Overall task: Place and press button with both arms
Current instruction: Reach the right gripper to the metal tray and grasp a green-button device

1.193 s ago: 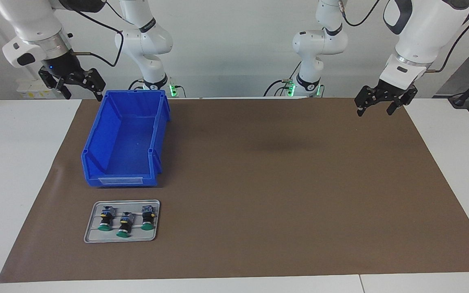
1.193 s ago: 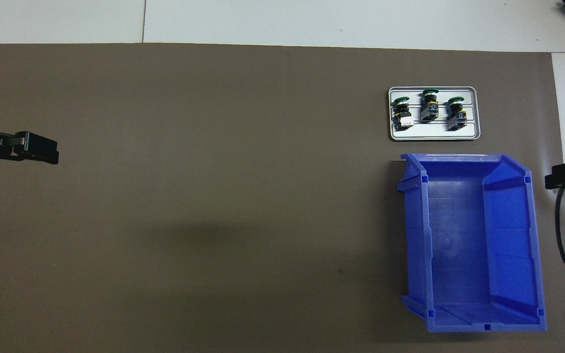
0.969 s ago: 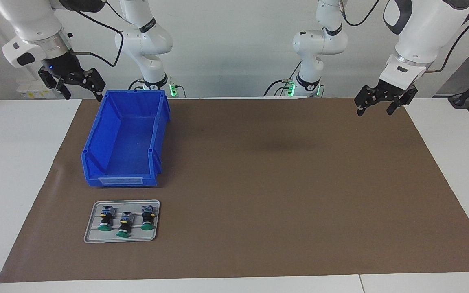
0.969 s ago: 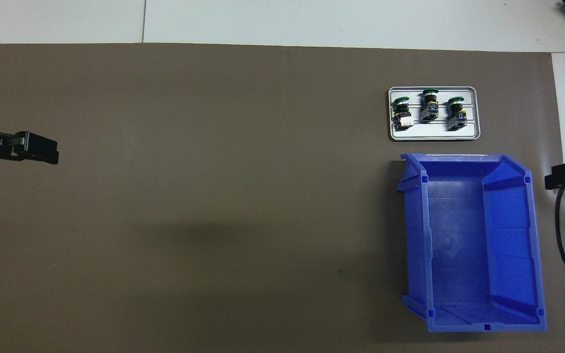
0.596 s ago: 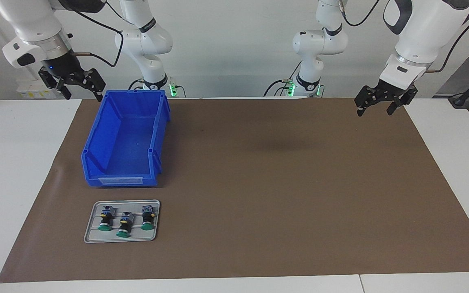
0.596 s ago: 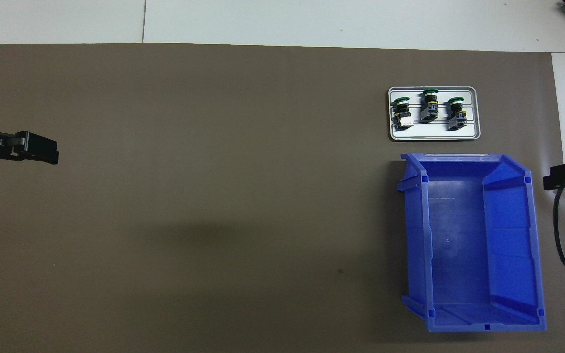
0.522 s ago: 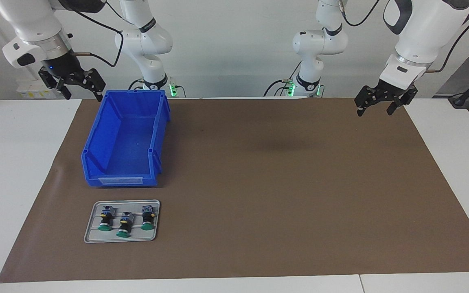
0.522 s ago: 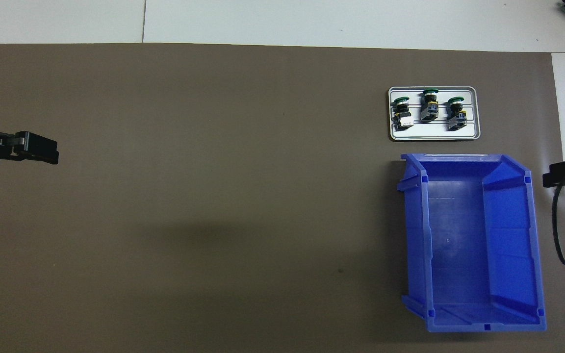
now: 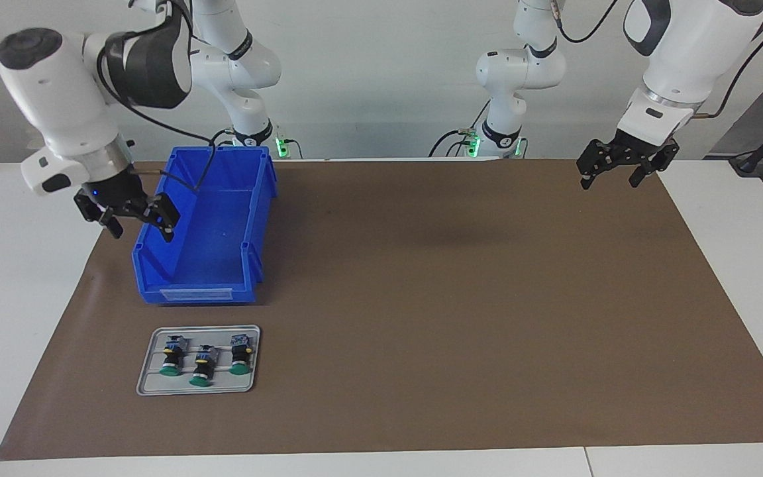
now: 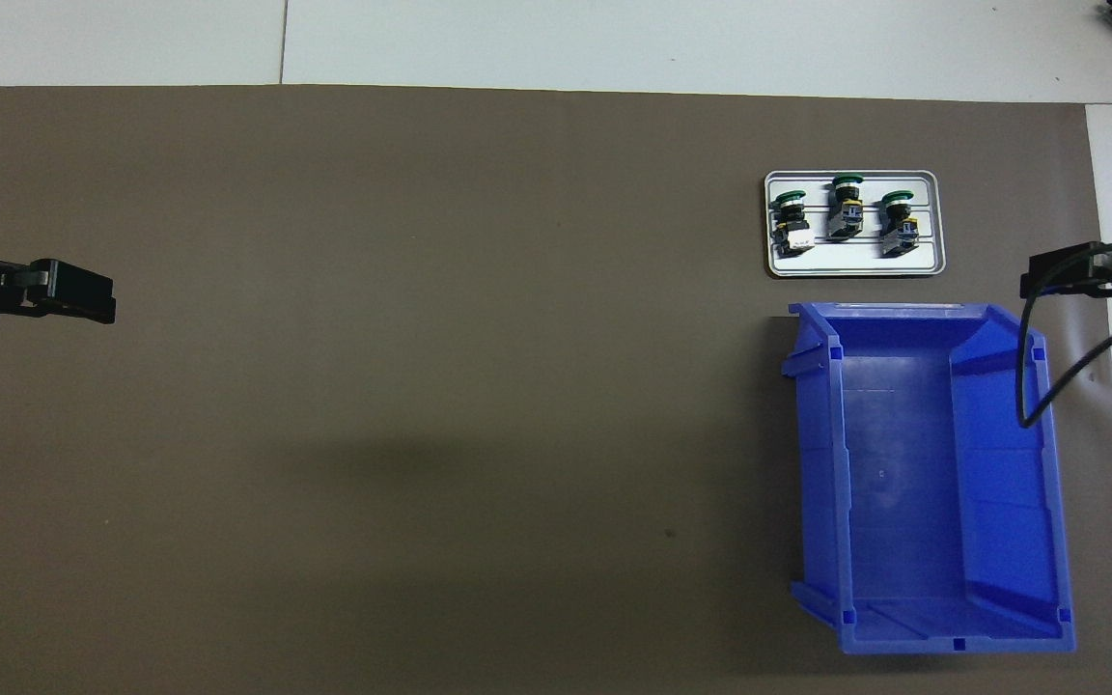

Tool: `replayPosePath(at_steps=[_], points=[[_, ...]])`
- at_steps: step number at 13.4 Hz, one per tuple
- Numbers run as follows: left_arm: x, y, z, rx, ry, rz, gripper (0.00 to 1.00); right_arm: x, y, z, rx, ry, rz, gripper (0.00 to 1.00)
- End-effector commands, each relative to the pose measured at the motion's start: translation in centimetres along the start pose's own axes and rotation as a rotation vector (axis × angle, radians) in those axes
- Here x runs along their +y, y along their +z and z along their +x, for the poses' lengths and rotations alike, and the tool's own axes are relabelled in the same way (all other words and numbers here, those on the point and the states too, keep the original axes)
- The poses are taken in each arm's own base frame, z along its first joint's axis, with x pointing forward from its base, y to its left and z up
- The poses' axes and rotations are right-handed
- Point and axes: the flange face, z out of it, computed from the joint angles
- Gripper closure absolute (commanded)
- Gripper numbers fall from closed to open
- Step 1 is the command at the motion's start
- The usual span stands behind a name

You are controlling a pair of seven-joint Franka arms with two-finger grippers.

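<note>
Three alike buttons with green caps lie side by side on a small grey tray (image 9: 150,385): one (image 9: 170,358), a second (image 9: 201,366) and a third (image 9: 241,358). They also show in the overhead view (image 10: 846,207). I cannot tell which one is the task's button. My right gripper (image 9: 140,227) is open and empty, in the air over the blue bin's side wall toward the right arm's end of the table; it also shows in the overhead view (image 10: 1063,272). My left gripper (image 9: 609,179) is open and empty, and that arm waits over the brown mat's edge at its own end.
An open blue bin (image 9: 257,218) stands on the brown mat (image 9: 454,298), nearer to the robots than the tray (image 10: 932,263). White table (image 9: 24,278) borders the mat at both ends. The right arm's black cable (image 10: 1034,386) hangs over the bin.
My right arm has swung out and down, from beside the bin's tray-side corner to over its side wall, closer to the tray. The left arm, the buttons and the bin have not moved.
</note>
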Motion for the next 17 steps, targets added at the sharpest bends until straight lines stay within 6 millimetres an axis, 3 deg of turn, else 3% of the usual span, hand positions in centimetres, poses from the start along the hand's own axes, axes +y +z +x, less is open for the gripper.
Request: replayPosePath(at_steps=[1, 5, 9, 17], points=[[-0.2, -0.1, -0.8, -0.006, 0.001, -0.008, 0.00, -3.2, 6.0, 5.3, 0.032, -0.001, 0.003, 0.00], [-0.2, -0.1, -0.8, -0.006, 0.002, -0.008, 0.00, -4.5, 12.4, 7.8, 0.126, -0.004, 0.023, 0.00], [-0.2, -0.1, -0.8, -0.006, 0.002, -0.008, 0.00, -4.6, 17.5, 6.5, 0.138, -0.008, 0.028, 0.00], [-0.2, -0.1, -0.8, -0.006, 0.002, -0.008, 0.00, -5.9, 22.2, 5.4, 0.137, -0.038, 0.045, 0.08]])
